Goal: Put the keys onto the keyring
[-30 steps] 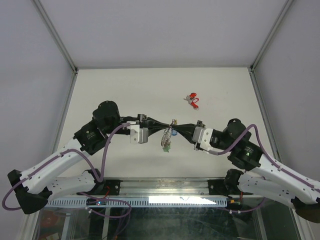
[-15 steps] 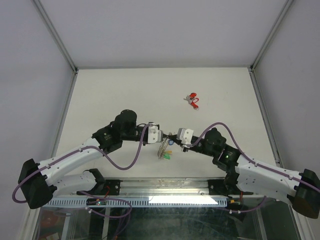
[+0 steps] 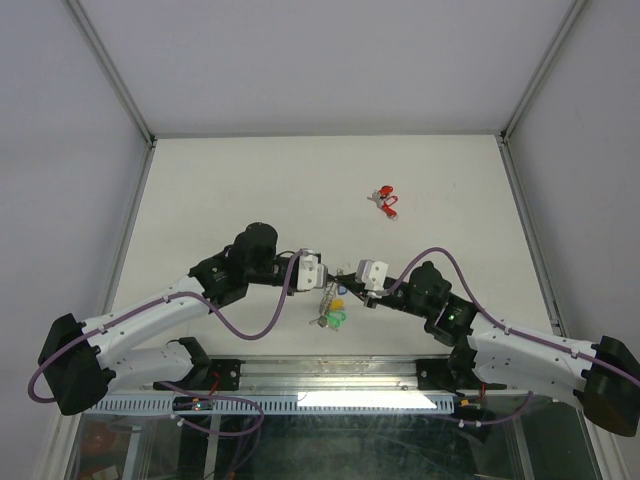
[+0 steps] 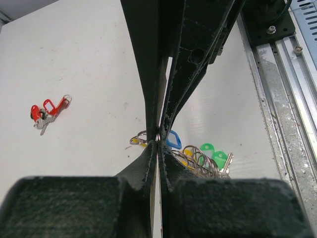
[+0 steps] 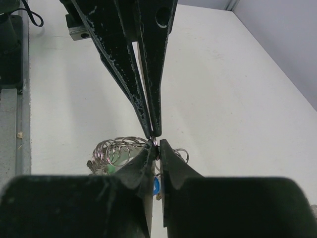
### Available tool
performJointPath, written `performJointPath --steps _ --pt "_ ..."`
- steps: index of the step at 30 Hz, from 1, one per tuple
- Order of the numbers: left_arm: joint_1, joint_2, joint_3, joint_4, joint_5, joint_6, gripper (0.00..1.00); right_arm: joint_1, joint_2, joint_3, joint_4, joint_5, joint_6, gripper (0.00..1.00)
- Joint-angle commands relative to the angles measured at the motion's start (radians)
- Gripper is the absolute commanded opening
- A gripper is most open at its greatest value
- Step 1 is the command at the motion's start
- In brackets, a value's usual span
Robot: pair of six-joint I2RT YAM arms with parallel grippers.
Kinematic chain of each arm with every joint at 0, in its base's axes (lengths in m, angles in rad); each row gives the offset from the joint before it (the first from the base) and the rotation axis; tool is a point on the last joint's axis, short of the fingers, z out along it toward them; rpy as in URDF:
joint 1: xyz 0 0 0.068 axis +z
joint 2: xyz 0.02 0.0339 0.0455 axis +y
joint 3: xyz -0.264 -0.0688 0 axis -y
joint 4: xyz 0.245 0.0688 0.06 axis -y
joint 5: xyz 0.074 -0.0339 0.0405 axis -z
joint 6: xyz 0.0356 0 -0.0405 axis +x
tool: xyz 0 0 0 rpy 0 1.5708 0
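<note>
White table, grey walls; left end effector clenched on keyring, right end effector unclear

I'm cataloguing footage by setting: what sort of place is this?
Probably a lab robot test cell: a white table walled by plain panels on metal frame posts, with two arms bolted to a rail.

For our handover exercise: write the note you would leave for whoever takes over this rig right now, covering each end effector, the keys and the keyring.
Now: left end effector shut, pinching a metal loop of the keyring; right end effector meets it tip to tip at that loop, grip unclear.
Done, apparently: blue-tagged key and green-tagged keys bunched with the keyring.
Left: red-tagged keys lie apart, farther back on the table.
</note>
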Motion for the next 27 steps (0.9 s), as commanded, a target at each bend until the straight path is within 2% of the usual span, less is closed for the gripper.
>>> performJointPath --steps 1,4,6,7,15,21,27 --pt "-0.020 0.004 0.003 0.081 0.082 -0.003 0.00 0.008 -0.016 0.023 0.113 -0.032 0.021 0.12" --pt "-0.020 0.005 0.005 0.078 0.084 -0.002 0.00 0.008 -0.014 0.031 0.089 -0.031 0.020 0.12" --pt "-0.020 0.006 0.007 0.072 0.085 0.000 0.00 0.008 -0.012 0.036 0.073 -0.034 0.016 0.01" --pt "-0.020 0.006 0.006 0.073 0.085 0.000 0.00 0.008 -0.013 0.037 0.067 -0.037 0.013 0.00" --pt "-0.019 -0.021 0.007 0.086 0.049 -0.036 0.00 0.008 -0.048 0.022 0.051 -0.029 0.009 0.00" --pt "-0.017 -0.124 -0.069 0.213 0.036 -0.120 0.24 0.004 -0.100 -0.006 0.070 -0.034 0.014 0.00" --pt "-0.017 -0.181 -0.168 0.404 0.031 -0.240 0.29 -0.006 -0.159 -0.044 0.150 -0.092 0.026 0.00"
